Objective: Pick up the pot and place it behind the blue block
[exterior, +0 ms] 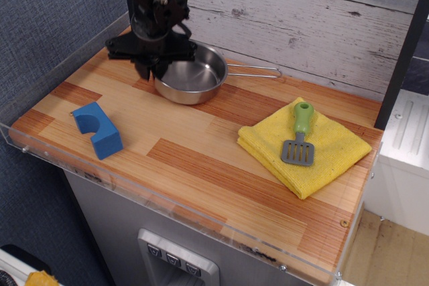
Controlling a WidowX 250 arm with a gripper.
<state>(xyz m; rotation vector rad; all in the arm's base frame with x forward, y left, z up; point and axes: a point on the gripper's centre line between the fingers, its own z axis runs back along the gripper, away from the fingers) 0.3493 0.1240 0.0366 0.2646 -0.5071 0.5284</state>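
The pot (194,77) is a shallow shiny steel pan that sits upright on the wooden tabletop near the back wall. Its thin wire handle (258,70) points right. My gripper (149,66) comes down from the upper left, with its black fingers letting go of the pot's left rim. The blue block (98,129) with its semicircular notch lies near the front left edge. It is in front of the pot and a little to its left, with bare wood between them.
A folded yellow cloth (328,149) lies at the right, with a green-handled grey spatula (299,137) on it. A clear acrylic lip (167,205) runs along the front and left edges. The plank wall stands right behind the pot.
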